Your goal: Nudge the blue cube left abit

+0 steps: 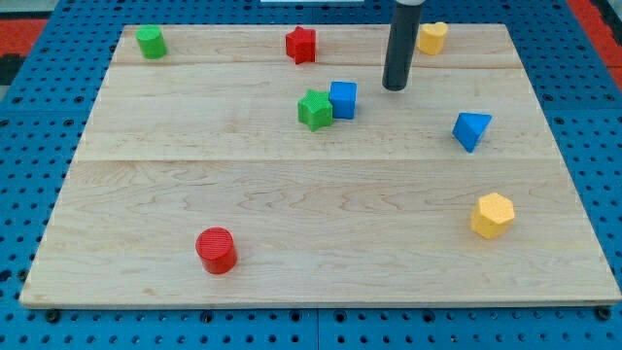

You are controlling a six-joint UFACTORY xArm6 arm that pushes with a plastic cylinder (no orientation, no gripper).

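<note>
The blue cube (343,99) sits on the wooden board (292,214), a little above the board's middle and slightly toward the view's right of centre. It touches, or stands just beside, the green star-shaped block (314,110), which lies on its left and a shade lower in the view.

My tip (394,87) rests on the board to the right of the blue cube and slightly above it, near but clearly apart from it, with bare wood between the two. The rod rises straight up from that point and leaves the view at the top edge. The tool is a plain rod with no jaws, so it neither spreads nor closes, and it pinches nothing.

Just to the right of the rod, near the board's top edge, stands a yellow block (432,38) whose shape cannot be made out with certainty. A red star-shaped block (301,45) lies near the top edge, above and left of the blue cube. A green block (151,42), roughly cylindrical, occupies the top left corner.

A blue wedge-shaped block (471,129) lies well to the right of the cube. Below it, toward the lower right, is a yellow hexagonal block (492,215). A red cylinder (217,250) stands in the lower left area, well apart from all others.

The board lies on a blue perforated surface (39,126).
</note>
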